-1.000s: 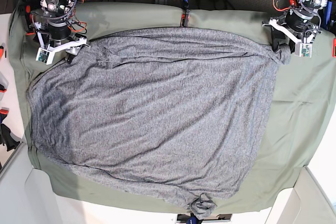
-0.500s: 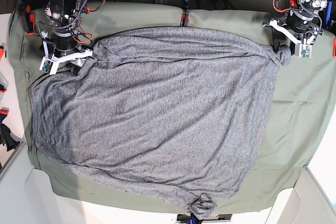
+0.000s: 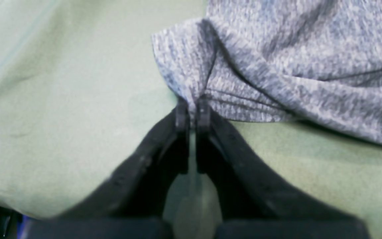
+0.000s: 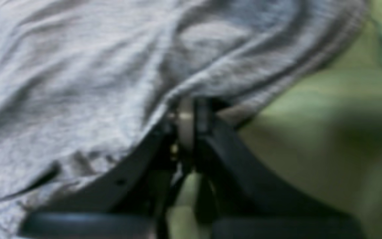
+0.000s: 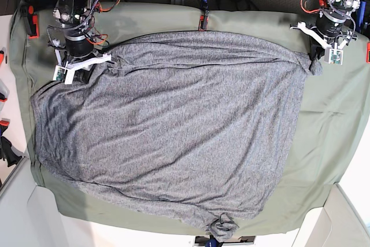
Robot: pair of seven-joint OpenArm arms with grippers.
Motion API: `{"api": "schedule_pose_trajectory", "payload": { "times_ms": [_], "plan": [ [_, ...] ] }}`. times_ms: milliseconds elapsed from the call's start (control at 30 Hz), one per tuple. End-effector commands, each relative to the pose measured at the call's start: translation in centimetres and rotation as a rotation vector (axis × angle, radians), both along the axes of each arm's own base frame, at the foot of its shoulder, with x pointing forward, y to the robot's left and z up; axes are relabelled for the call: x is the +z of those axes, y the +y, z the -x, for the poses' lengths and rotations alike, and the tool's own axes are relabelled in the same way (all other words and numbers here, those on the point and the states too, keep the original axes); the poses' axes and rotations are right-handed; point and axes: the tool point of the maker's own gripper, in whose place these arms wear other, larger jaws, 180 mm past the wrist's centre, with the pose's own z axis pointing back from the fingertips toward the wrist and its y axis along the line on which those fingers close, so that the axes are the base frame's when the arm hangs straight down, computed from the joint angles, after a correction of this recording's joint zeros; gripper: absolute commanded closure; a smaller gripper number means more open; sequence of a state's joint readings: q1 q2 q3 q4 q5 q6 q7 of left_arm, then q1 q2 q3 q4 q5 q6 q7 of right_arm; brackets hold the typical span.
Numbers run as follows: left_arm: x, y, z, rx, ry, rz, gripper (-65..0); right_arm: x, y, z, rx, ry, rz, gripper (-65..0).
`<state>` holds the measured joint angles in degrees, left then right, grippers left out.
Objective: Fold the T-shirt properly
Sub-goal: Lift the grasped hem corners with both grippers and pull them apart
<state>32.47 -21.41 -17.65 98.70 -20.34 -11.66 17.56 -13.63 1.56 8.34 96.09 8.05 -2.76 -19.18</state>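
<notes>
Gripping: left gripper point(image 3: 192, 111) clenched on the heather-grey T-shirt's point(image 5: 173, 125) corner; right gripper point(image 4: 186, 114) pinched on its hem.
T-shirt position: spread across the sage-green table cloth point(image 5: 329, 125), both pinched corners along the far edge.
Risk: thin pinches could slip if the arms pull unevenly, dragging wrinkles or the cloth beneath.

This looks like a robotics lab. A table draped in a green cloth point(image 5: 335, 120) is held down by clamps point(image 5: 203, 20) along its far edge. Two arms point(image 5: 74, 10) with exposed red and black wiring are mounted at the table's back corners, each carrying small circuit boards. Behind the table stand dark equipment frames and cables on a carpeted floor.
</notes>
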Motion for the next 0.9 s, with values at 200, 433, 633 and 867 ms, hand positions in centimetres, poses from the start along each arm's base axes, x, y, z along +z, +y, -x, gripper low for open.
{"api": "schedule_pose_trajectory", "payload": {
  "times_ms": [200, 433, 633, 867],
  "plan": [
    [1.1, 1.0, 0.0, 0.022, -0.023, -0.032, 0.0, 1.0, -1.9, -0.3, 0.002, 0.001, 0.159, 0.0],
    [4.7, -0.5, -0.8, -0.027, -0.090, -0.054, 0.0, 3.1, -2.8, -0.4, -0.025, -0.041, 0.179, 0.0],
    [6.3, -1.0, -1.5, -0.043, -0.127, -0.062, 0.0, 2.8, -3.2, 0.0, -0.042, -0.014, 0.158, 0.0],
    [6.1, -0.9, -1.4, -0.041, -0.117, -0.062, 0.0, 2.2, -2.3, 0.2, -0.056, -0.005, 0.047, -44.4]
  ]
}}
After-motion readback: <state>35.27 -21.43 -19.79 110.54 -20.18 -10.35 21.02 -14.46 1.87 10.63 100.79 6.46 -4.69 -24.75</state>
